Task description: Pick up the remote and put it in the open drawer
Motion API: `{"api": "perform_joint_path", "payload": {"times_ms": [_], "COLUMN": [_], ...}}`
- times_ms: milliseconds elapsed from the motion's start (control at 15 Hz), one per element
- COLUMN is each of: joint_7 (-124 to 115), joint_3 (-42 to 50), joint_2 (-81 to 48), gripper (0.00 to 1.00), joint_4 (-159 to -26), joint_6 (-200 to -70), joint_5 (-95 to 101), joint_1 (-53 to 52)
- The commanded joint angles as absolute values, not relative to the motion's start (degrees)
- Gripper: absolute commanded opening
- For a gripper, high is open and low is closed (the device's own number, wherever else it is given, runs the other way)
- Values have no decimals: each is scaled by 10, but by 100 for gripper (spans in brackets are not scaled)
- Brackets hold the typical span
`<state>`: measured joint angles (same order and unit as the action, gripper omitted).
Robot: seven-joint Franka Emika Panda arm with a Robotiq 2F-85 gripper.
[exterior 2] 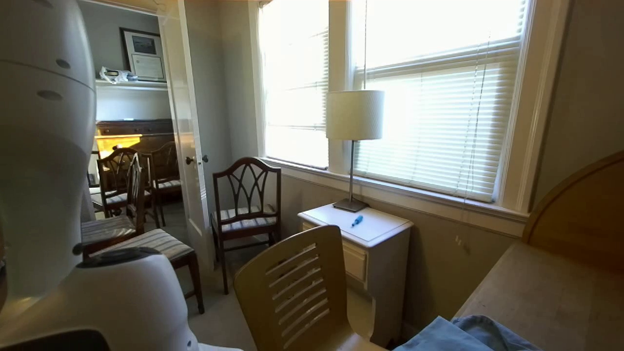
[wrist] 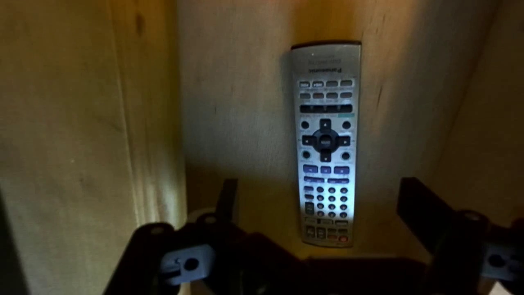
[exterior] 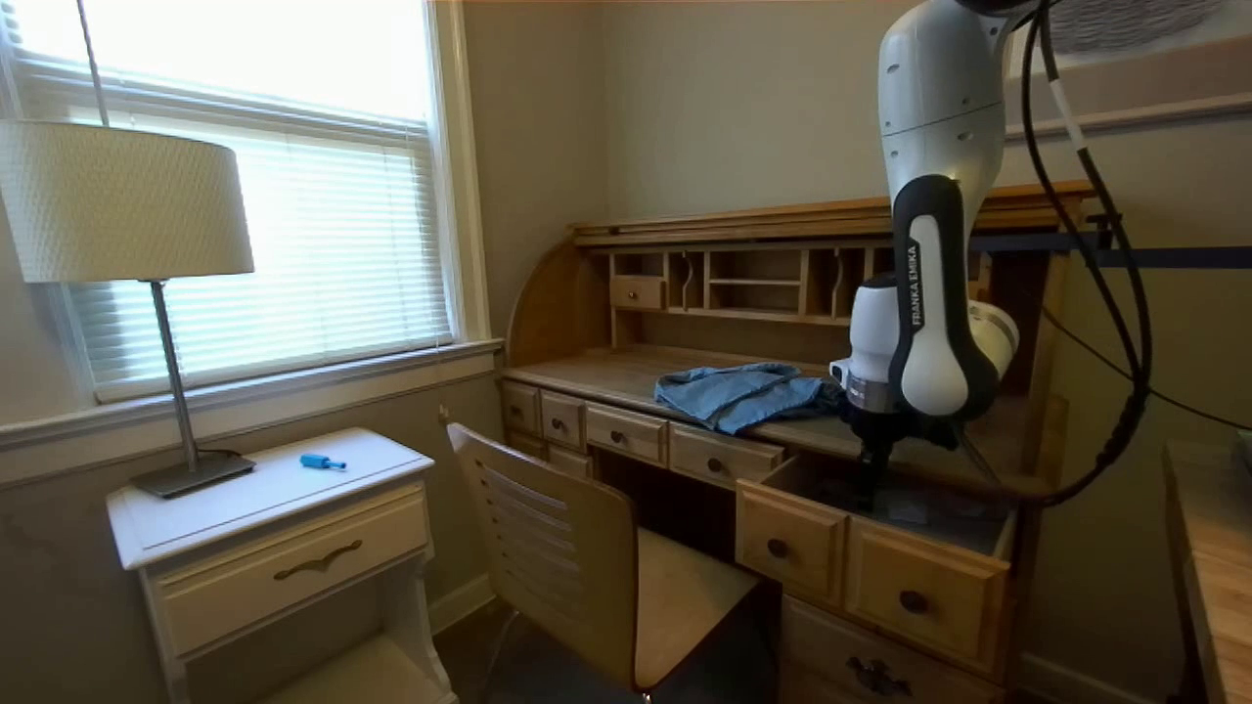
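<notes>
Gripper (wrist: 319, 186) points down inside the open drawer (exterior: 871, 557); jaws wide apart. Wrist view: remote (wrist: 326, 143) lies flat, buttons up, on drawer floor, between them, gap on each side. Arm (exterior: 934, 254) hangs steeply above, in an exterior view. Farther: crumpled blue cloth (exterior: 738, 396) on the bench (exterior: 587, 367).

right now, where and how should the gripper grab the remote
Probably across the narrow width near the middle of the remote, coming down from above with one finger at each long edge. It lies flat, buttons up, long and slim, and in the wrist view the open gripper shows a finger to either side of it.
</notes>
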<state>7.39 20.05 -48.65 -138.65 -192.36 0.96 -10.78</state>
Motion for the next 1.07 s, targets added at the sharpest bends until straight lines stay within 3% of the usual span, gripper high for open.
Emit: {"api": "perform_joint_path", "payload": {"times_ms": [0, 200, 733, 1000], "joint_7": [93, 103, 39, 47], "joint_3": [197, 196, 36, 63], "joint_2": [-412, -374, -248, -281], "gripper": [100, 100, 100, 100], "joint_4": [-1441, -1461, -1483, -1461], "joint_6": [-1934, -1939, -1791, -1819], "joint_5": [23, 22, 6, 18], "joint_1": [-98, -102, 12, -10]}}
